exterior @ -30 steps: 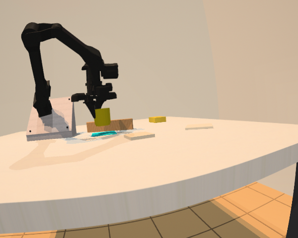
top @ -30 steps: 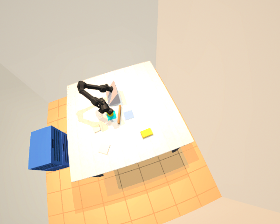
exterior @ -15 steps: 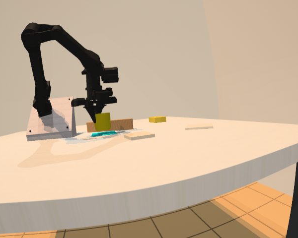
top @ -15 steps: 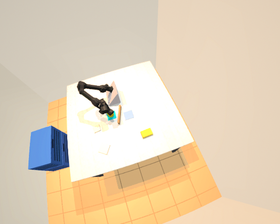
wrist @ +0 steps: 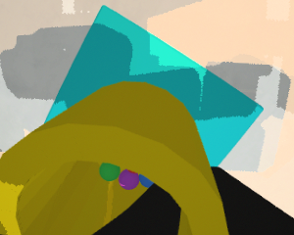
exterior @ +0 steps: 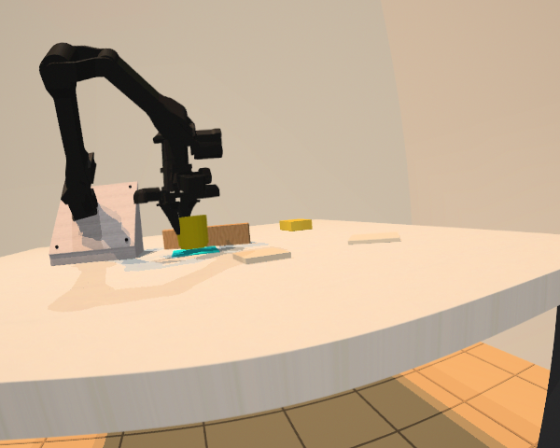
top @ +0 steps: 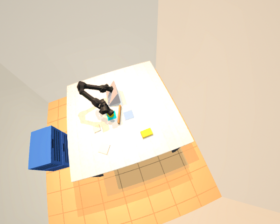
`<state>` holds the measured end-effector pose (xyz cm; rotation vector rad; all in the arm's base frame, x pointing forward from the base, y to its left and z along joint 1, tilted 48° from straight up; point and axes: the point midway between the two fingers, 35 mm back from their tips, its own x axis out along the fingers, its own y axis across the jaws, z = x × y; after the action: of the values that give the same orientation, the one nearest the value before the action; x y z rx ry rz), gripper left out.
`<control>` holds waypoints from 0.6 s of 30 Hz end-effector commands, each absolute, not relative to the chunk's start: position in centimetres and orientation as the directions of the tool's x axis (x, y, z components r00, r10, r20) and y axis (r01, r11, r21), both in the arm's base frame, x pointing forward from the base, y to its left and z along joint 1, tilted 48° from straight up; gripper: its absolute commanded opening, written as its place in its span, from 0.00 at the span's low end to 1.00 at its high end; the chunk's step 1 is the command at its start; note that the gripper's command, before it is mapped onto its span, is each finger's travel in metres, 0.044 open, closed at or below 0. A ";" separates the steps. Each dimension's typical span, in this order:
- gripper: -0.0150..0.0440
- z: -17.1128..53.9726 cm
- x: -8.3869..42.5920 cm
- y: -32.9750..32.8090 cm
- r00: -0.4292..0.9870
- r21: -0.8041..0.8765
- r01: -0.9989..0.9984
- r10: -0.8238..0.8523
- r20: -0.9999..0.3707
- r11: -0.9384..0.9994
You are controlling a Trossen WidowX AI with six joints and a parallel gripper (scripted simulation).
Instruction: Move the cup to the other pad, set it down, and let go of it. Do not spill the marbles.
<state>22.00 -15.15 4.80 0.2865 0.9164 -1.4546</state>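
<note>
The yellow cup (top: 110,115) (exterior: 193,232) (wrist: 137,103) is upright, its base at or just above the cyan pad (top: 114,115) (exterior: 193,252) (wrist: 93,64); a small gap or contact cannot be told. My gripper (top: 111,113) (exterior: 181,224) is shut on the cup's wall, with one finger inside the cup and one outside. Inside the cup, a green marble (wrist: 109,171), a purple marble (wrist: 128,179) and a blue marble (wrist: 145,181) show, with a bit of red behind. The pale blue pad (top: 128,115) lies bare beyond the wooden bar.
The wooden bar (top: 119,115) (exterior: 230,234) stands between the two pads. A yellow block (top: 146,133) (exterior: 296,224) and two flat beige tiles, one nearer (exterior: 263,255) and one farther (exterior: 374,238), lie on the table. The sloped base mount (exterior: 119,207) is beside the arm.
</note>
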 end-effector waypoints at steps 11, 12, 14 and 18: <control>0.50 4.8 22.0 -15.1 -0.140 -0.351 0.924 -0.721 -0.679 0.152; 0.50 4.8 22.0 -15.1 -0.140 -0.351 0.924 -0.721 -0.679 0.152; 0.50 4.9 22.0 -15.1 -0.140 -0.351 0.924 -0.721 -0.679 0.152; 0.50 5.1 22.1 -14.8 -0.140 -0.351 0.924 -0.720 -0.679 0.152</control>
<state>21.99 -15.02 4.91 0.2851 0.9191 -1.4558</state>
